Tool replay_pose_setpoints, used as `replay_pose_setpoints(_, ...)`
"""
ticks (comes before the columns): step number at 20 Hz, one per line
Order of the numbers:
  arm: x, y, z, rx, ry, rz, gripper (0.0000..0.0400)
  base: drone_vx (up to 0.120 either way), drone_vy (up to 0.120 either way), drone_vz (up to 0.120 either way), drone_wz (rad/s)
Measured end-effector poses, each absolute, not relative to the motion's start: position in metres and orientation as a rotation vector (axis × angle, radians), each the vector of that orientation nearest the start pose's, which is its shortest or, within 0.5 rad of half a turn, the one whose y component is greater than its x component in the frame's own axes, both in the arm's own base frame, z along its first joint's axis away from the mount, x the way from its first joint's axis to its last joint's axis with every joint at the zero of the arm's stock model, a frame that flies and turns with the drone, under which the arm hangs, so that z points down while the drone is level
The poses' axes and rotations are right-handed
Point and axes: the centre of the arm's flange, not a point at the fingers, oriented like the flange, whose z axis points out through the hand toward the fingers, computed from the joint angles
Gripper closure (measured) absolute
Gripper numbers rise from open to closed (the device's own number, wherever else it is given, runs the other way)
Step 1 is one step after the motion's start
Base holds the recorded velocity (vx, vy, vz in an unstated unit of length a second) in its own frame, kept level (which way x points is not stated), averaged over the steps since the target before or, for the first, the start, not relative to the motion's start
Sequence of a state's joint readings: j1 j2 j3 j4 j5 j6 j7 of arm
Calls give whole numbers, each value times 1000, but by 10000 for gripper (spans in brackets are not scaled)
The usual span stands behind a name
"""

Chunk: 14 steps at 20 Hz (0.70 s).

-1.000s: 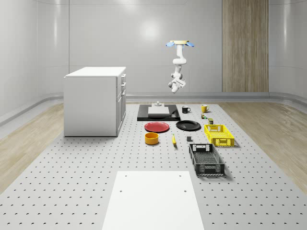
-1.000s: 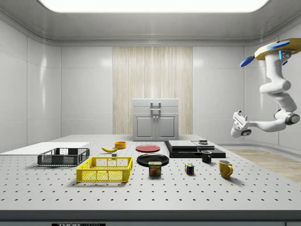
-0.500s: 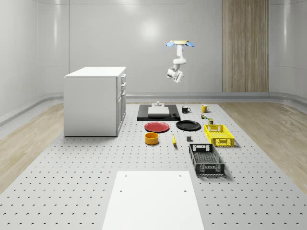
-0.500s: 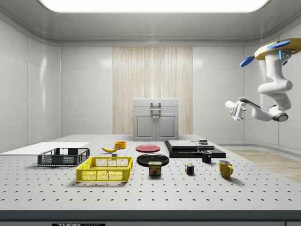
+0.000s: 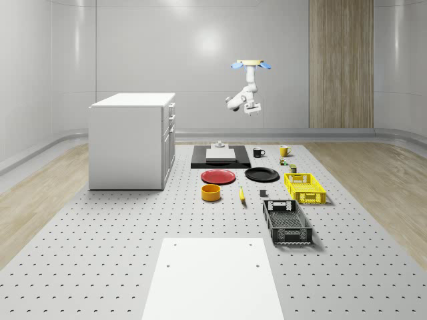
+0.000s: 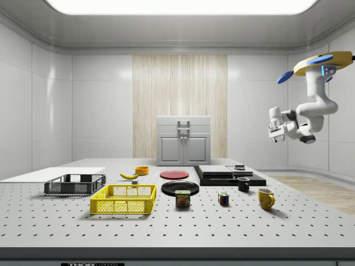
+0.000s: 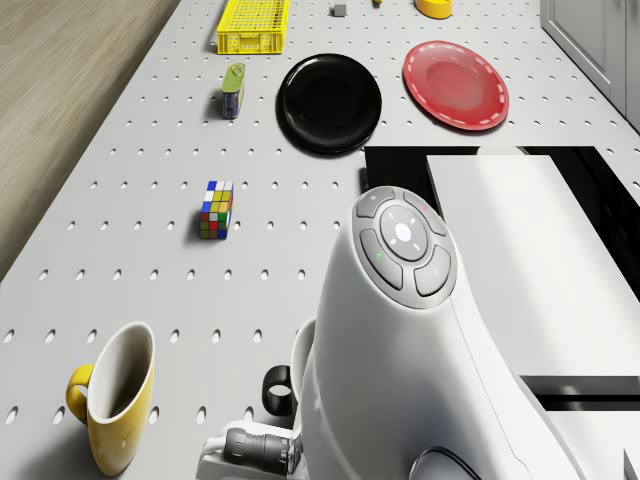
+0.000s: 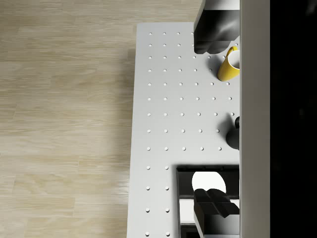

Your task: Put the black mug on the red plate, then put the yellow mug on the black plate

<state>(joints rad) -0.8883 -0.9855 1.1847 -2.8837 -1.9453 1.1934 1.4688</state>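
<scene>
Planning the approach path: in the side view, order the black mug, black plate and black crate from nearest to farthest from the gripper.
Gripper hangs high at the side view's right.
1. black mug, below it.
2. black plate, mid-table.
3. black crate, far left.

Below me a Rubik's cube [image 7: 216, 210] sits on the perforated table [image 7: 150, 140], near a tin can [image 7: 233, 89]. A yellow crate [image 7: 254, 25] lies beyond the can.

Glossy black plate [image 7: 330, 102], glossy red plate [image 7: 456, 84], matt perforated table [image 7: 150, 150]
</scene>
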Motion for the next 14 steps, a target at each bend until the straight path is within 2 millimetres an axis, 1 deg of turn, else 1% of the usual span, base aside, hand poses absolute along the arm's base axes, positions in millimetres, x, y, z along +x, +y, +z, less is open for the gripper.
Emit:
replay_pose_setpoints(5, 307, 6, 491, 62, -30, 785, 0, 120, -8, -120, 0)
replay_pose_setpoints(9, 307, 3, 491, 30, -16, 785, 0, 120, -120, -120, 0)
replay_pose_setpoints(14, 307, 1, 491, 13, -8, 784, 0, 120, -8, -120, 0)
